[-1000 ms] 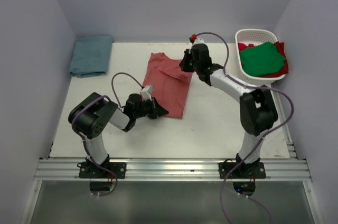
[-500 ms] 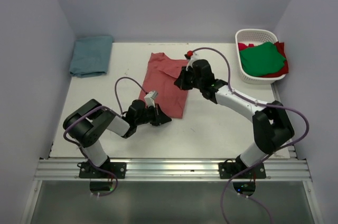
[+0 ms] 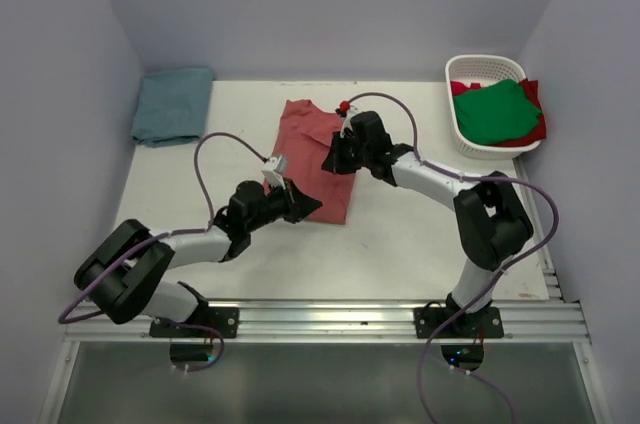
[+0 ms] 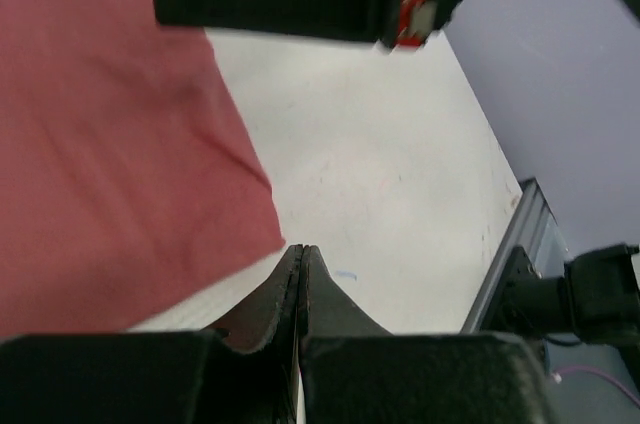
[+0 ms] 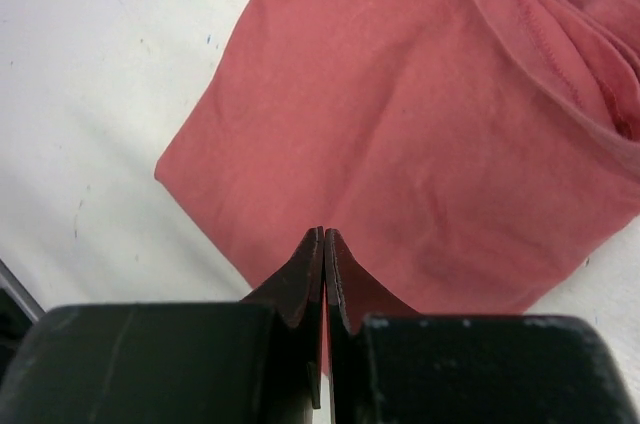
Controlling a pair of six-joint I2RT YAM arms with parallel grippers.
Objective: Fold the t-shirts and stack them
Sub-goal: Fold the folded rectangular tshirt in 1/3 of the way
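Slippage is my worry: with my left gripper (image 3: 312, 206) pinched shut but empty above the brick-red t-shirt (image 3: 300, 136) lying mid-table, and my right gripper (image 3: 330, 159) closed but empty above it too, uneven pulling once I grip it could tug the thin cloth free and skew the fold.

No text, label or number can be read anywhere.
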